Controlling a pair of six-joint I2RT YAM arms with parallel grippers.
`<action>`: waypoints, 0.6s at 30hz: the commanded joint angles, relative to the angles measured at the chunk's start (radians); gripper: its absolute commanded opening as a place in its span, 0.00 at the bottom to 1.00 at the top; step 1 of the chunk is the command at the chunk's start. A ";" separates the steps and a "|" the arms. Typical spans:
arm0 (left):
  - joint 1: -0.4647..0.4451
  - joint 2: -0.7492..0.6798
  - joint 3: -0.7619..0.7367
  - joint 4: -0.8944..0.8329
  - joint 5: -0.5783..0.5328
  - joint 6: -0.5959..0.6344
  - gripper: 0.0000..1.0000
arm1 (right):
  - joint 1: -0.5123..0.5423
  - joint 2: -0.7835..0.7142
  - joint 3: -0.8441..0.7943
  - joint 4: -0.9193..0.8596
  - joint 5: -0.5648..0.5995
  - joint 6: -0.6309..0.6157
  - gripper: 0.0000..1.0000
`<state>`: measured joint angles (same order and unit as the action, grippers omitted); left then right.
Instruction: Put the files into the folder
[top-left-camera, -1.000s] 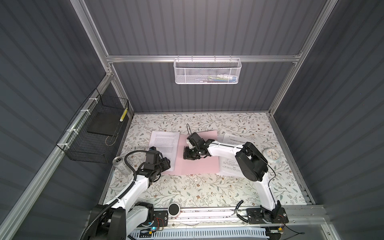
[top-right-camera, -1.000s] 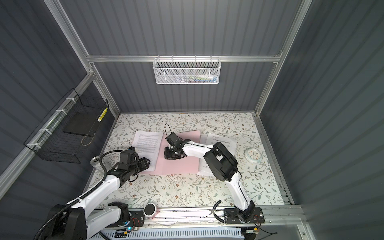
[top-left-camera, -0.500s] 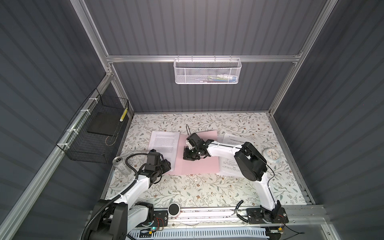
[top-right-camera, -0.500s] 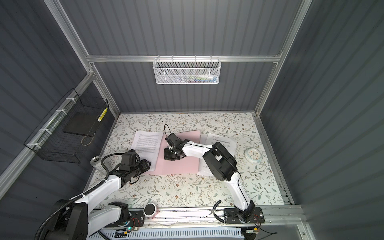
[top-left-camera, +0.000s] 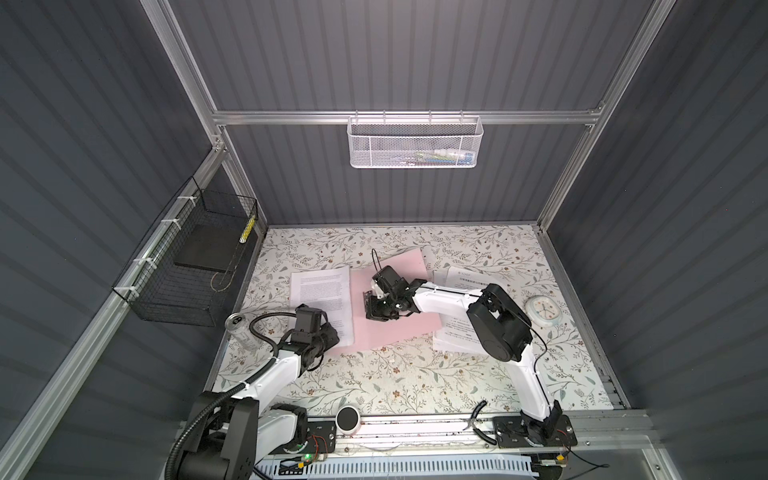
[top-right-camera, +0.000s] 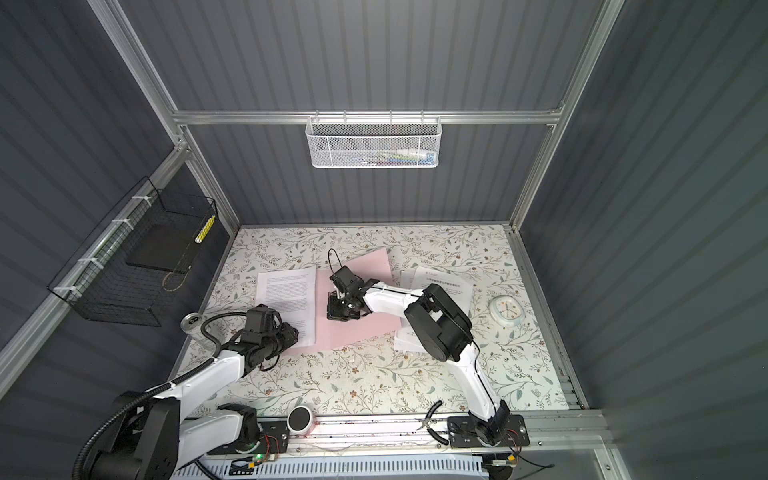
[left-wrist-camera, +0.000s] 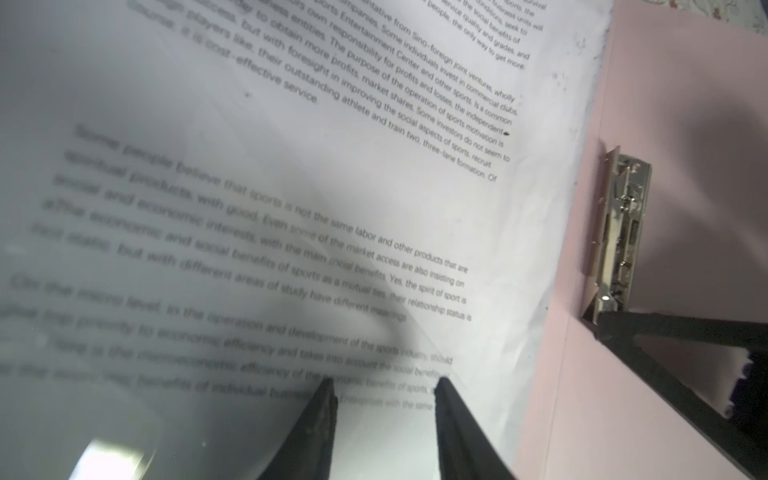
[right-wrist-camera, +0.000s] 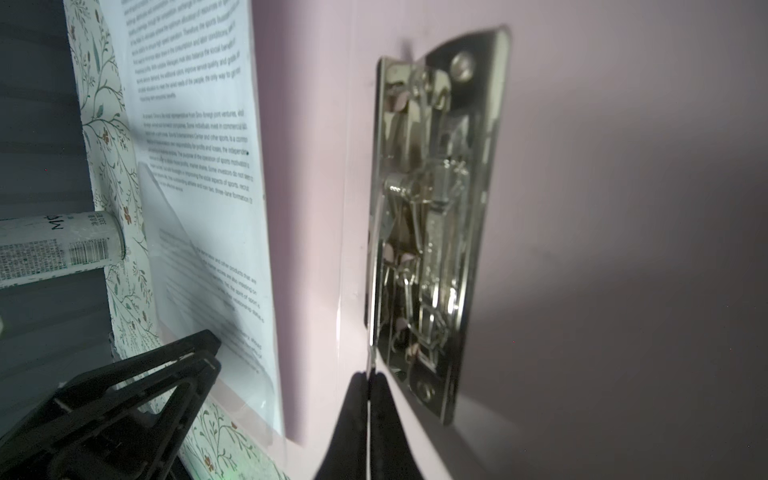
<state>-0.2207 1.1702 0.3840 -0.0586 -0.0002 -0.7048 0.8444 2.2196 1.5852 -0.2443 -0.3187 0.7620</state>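
The pink folder (top-left-camera: 386, 332) (top-right-camera: 353, 328) lies open and flat mid-table. Its silver clip (left-wrist-camera: 623, 224) (right-wrist-camera: 432, 216) is on the spine. A stack of white printed files (top-left-camera: 320, 295) (top-right-camera: 286, 295) lies on its left side. More files (top-left-camera: 457, 278) lie to the right, partly under the right arm. My right gripper (right-wrist-camera: 369, 382) (top-left-camera: 369, 306) is shut on the thin raised edge of the clip's near end. My left gripper (left-wrist-camera: 384, 384) (top-left-camera: 332, 332) sits at the left files' near corner, fingers apart. The top sheet (right-wrist-camera: 174, 232) curls up there.
A drinks can (top-left-camera: 241, 332) (right-wrist-camera: 58, 245) stands at the table's left edge beside my left arm. A small round clock (top-left-camera: 542, 311) lies at the right. A black wire basket (top-left-camera: 187, 270) hangs on the left wall. A white mesh basket (top-left-camera: 413, 143) hangs on the back wall.
My right gripper's jaws have closed fully at the clip. My left gripper has narrowed and shifted slightly at the files' near corner. The folder has shifted and turned slightly.
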 joint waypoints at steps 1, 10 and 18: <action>0.004 0.045 0.029 -0.031 -0.021 -0.004 0.39 | 0.001 0.027 -0.001 -0.030 -0.003 -0.007 0.05; 0.004 0.167 0.091 -0.052 -0.008 0.015 0.32 | -0.008 0.023 -0.043 -0.013 -0.009 0.004 0.00; 0.004 0.175 0.096 -0.063 -0.017 0.013 0.31 | -0.030 0.077 -0.019 -0.184 0.099 -0.005 0.00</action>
<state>-0.2207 1.3182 0.4835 -0.0444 -0.0086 -0.7025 0.8215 2.2261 1.5692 -0.2348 -0.3511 0.7799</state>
